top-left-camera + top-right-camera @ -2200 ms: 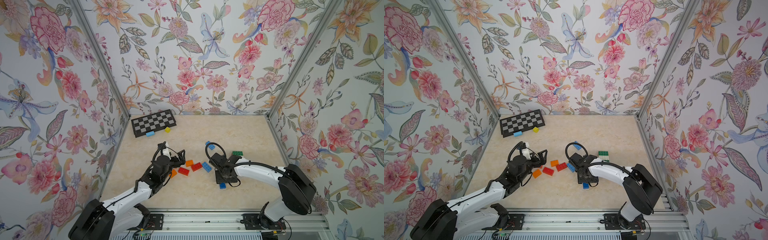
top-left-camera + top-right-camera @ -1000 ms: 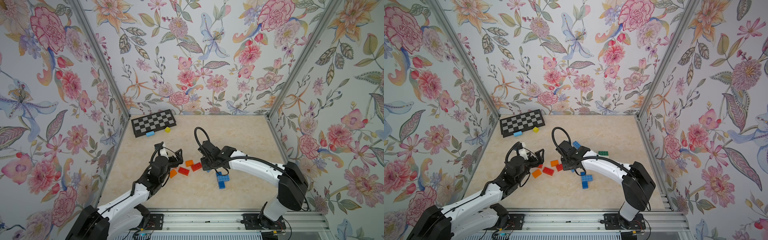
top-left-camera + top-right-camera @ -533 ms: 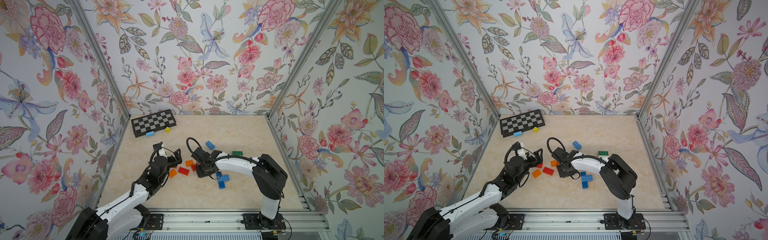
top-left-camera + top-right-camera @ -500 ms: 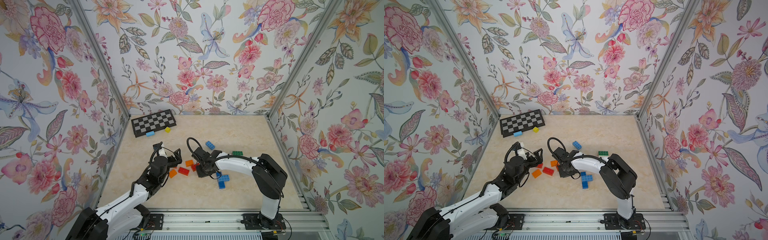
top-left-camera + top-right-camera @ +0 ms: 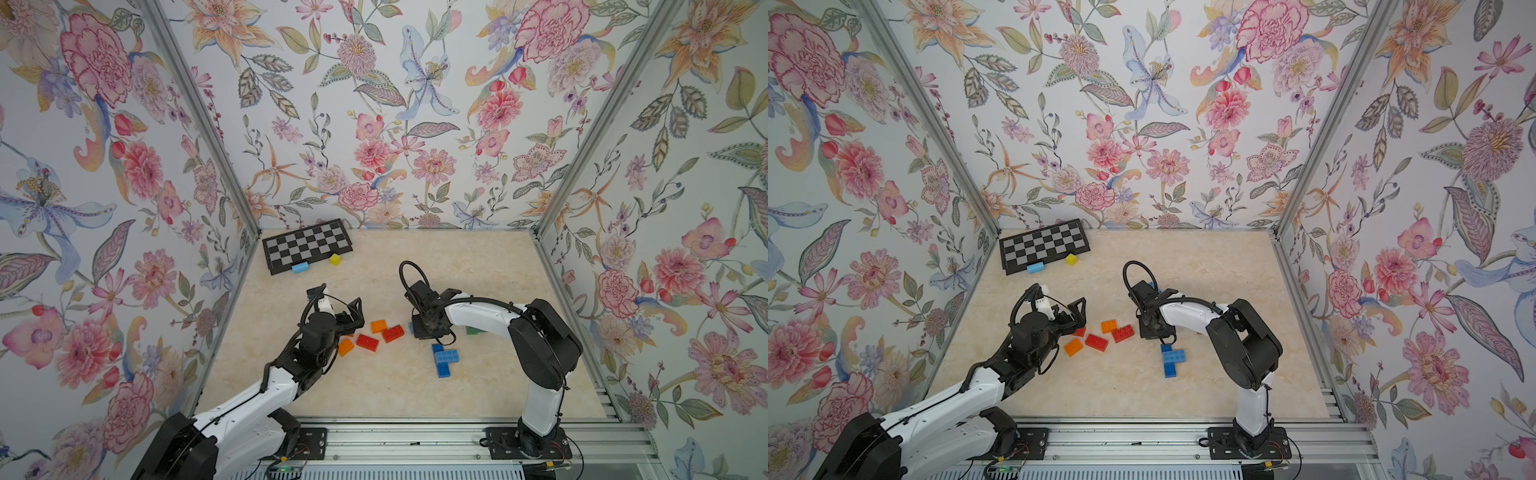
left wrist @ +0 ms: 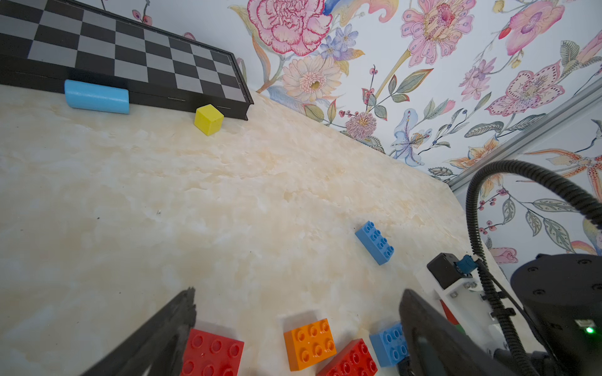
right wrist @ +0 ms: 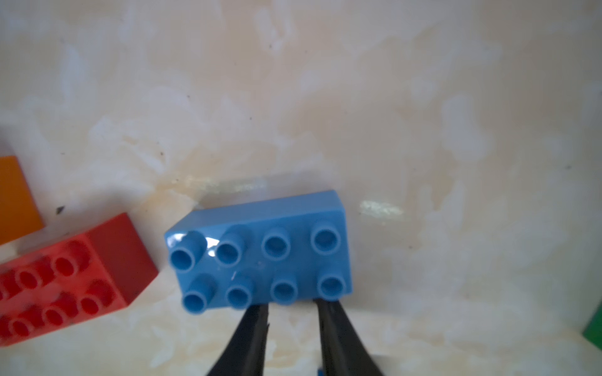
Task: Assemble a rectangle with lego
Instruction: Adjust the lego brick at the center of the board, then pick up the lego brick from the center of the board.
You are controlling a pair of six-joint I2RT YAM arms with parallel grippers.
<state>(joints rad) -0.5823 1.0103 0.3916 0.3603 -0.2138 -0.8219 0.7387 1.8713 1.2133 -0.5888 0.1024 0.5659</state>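
Left gripper (image 6: 299, 293): you have it spread wide, empty, by a red studded plastic brick (image 6: 211, 353) and an orange studded brick (image 6: 309, 341) | right gripper (image 7: 291, 307): drawn close, holding nothing, tips at the long side of a blue 2x4 studded plastic brick (image 7: 260, 250), studs-up on your cream marble-look tabletop (image 7: 423, 114)

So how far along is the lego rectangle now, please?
Done: a few blue bricks look joined in a T shape, not yet a rectangle. In hand: nothing looks gripped; the partly open right gripper is at the edge of a loose blue brick, and the left gripper hangs open. Left: the red bricks, orange bricks and green brick lie loose.
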